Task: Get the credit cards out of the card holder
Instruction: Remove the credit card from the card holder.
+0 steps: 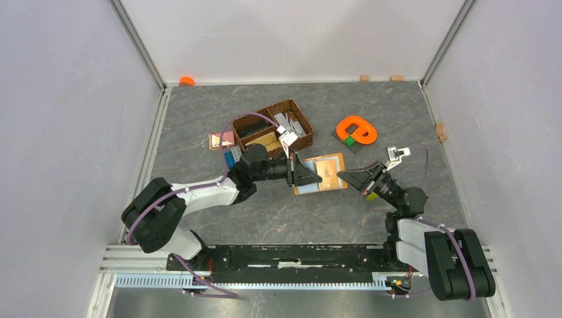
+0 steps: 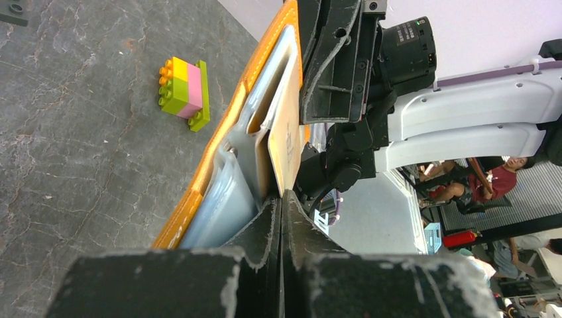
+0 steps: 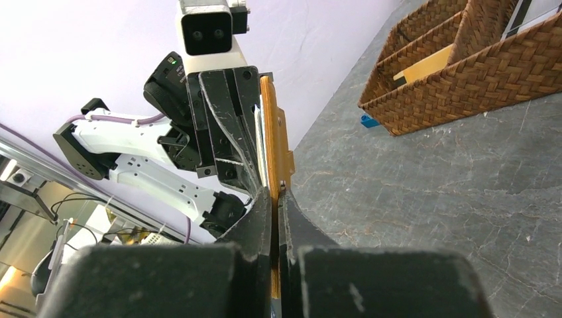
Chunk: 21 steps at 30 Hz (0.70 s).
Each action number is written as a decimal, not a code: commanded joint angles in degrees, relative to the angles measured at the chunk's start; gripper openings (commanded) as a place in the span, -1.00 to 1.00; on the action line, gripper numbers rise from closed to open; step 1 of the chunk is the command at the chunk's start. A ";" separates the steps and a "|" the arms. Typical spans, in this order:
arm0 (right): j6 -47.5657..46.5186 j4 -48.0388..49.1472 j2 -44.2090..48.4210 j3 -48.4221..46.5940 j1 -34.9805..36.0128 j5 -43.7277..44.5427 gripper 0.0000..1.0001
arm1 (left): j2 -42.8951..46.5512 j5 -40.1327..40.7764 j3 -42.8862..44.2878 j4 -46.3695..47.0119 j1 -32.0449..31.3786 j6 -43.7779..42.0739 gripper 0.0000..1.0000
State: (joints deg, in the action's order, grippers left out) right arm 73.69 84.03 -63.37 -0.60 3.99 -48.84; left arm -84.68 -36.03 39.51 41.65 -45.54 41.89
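Observation:
The open mustard-orange card holder (image 1: pixel 329 171) is held up between both grippers over the middle of the table. In the left wrist view its orange edge (image 2: pixel 213 154) and light blue pockets show edge-on. My left gripper (image 2: pixel 281 199) is shut on a tan card (image 2: pixel 286 136) that sticks out of a pocket; it also shows in the top view (image 1: pixel 310 174). My right gripper (image 3: pixel 274 197) is shut on the opposite orange edge of the card holder (image 3: pixel 272 139); it shows in the top view (image 1: pixel 347 176) too.
A brown wicker basket (image 1: pixel 299 121) with cards inside stands behind the left arm. Loose cards (image 1: pixel 222 140) lie to its left. An orange plastic ring (image 1: pixel 356 130) lies at the back right. A small brick block (image 2: pixel 184 85) sits on the table under the right arm.

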 commanded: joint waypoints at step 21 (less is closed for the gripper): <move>-1.61 14.67 4.56 9.40 -2.54 -0.42 -0.58 | -1.88 -2.81 1.54 2.98 1.68 3.18 -0.96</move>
State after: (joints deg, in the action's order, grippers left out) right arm 72.58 84.05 -59.92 -0.60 1.98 -49.08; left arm -84.79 -36.69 39.51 43.35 -44.75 43.09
